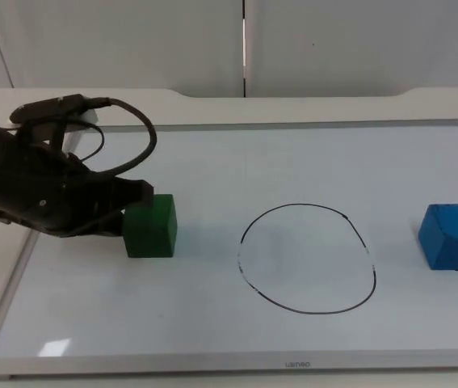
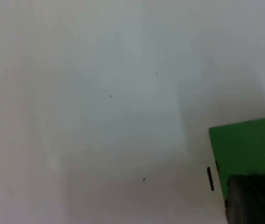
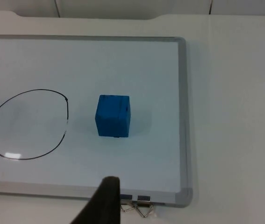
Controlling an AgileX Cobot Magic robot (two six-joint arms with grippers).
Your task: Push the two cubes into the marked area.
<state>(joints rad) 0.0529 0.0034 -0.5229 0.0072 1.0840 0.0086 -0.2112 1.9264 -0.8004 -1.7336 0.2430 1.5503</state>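
Note:
A green cube (image 1: 152,228) sits on the whiteboard (image 1: 212,162), left of the hand-drawn black circle (image 1: 307,257) that marks the area. My left gripper (image 1: 132,198) is low on the board and presses against the cube's left side. The left wrist view shows the green cube (image 2: 251,144) right up against the left gripper (image 2: 254,198). A blue cube (image 1: 453,236) stands alone near the board's right edge, right of the circle. In the right wrist view the blue cube (image 3: 113,115) lies ahead of my right gripper (image 3: 105,198), apart from it, beside the circle (image 3: 27,123).
The whiteboard has a raised grey frame (image 3: 182,116) all round. Two metal binder clips (image 3: 139,207) sit at its edge near the right gripper. Bare board lies between each cube and the circle.

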